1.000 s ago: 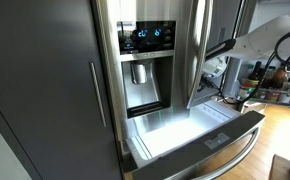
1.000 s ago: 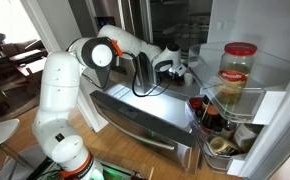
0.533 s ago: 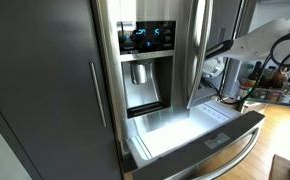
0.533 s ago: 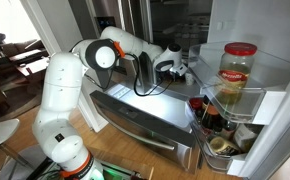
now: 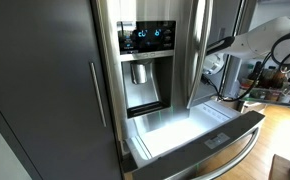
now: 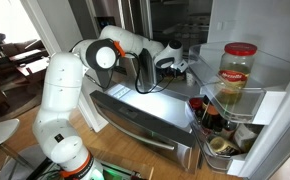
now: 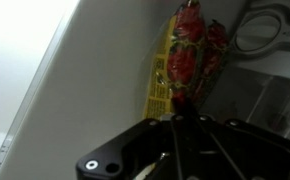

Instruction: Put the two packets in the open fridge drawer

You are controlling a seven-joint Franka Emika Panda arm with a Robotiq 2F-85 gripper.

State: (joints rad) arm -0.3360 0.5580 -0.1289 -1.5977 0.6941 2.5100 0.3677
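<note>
In the wrist view a small packet (image 7: 186, 58), yellow with red print, sticks out from between my fingertips against a pale surface. My gripper (image 7: 181, 122) is shut on its near end. In both exterior views the gripper (image 5: 214, 63) (image 6: 177, 66) hovers over the far side of the fridge drawer (image 5: 171, 132), partly hidden by a steel door edge. The drawer stands pulled out, with a bright white inside and a steel front with a curved bar handle (image 6: 143, 124). Another packet, red, shows right beside the first in the wrist view.
An open fridge door holds a red-lidded jar (image 6: 238, 70) and bottles (image 6: 209, 116) in its bins, close to the drawer's end. The water dispenser panel (image 5: 143, 60) sits above the drawer. A dark tall cabinet (image 5: 45, 90) flanks the fridge. A cluttered counter (image 5: 272, 85) lies behind the arm.
The gripper's jaws have shut over the last second, and the hand has lifted slightly above the drawer. The drawer and the doors have not moved.
</note>
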